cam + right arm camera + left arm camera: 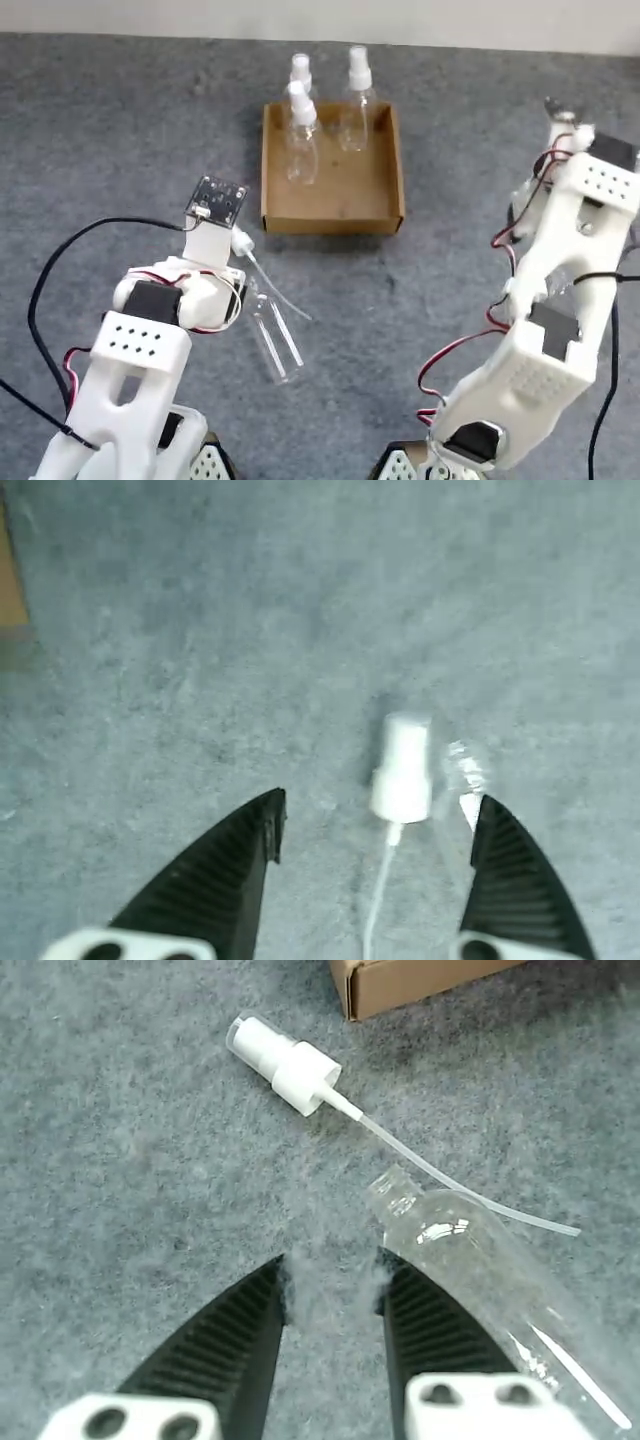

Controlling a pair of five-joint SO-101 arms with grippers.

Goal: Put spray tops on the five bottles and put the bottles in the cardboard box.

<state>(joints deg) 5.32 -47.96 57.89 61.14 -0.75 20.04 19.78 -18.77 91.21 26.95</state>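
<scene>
So the cardboard box (pixel 385 215) sat at the far middle of the grey tabletop (pixel 110 130). Three bottles stood upright in it with spray tops already on. They were the back-left bottle (pixel 301 72), the middle bottle (pixel 303 140) just in front of it, and the back-right bottle (pixel 357 100).

The left arm (pixel 150 340) was down at the near left. The left jaws were partly open with nothing in them, hanging over the bare tabletop. An uncapped bottle (pixel 470 1260) lay on its side right beside one jaw, neck pointing out past the tips. I couldn't tell if the two actually touched. A loose spray top (pixel 290 1060) lay a bit further out, between the jaws and the corner of the box. Its thin dip tube (pixel 450 1185) trailed past right by the bottle's open mouth.

The right arm (pixel 560 300) stretched up the right side of the tabletop, well apart from the box. The right jaws were spread wide and empty too. Another spray top (pixel 405 765) lay flat on the tabletop between them, closer to one jaw, and its tube (pixel 378 885) ran back toward the wrist. A clear glinting thing (pixel 465 770) sat just beside that top, but I couldn't make out what it was.
</scene>
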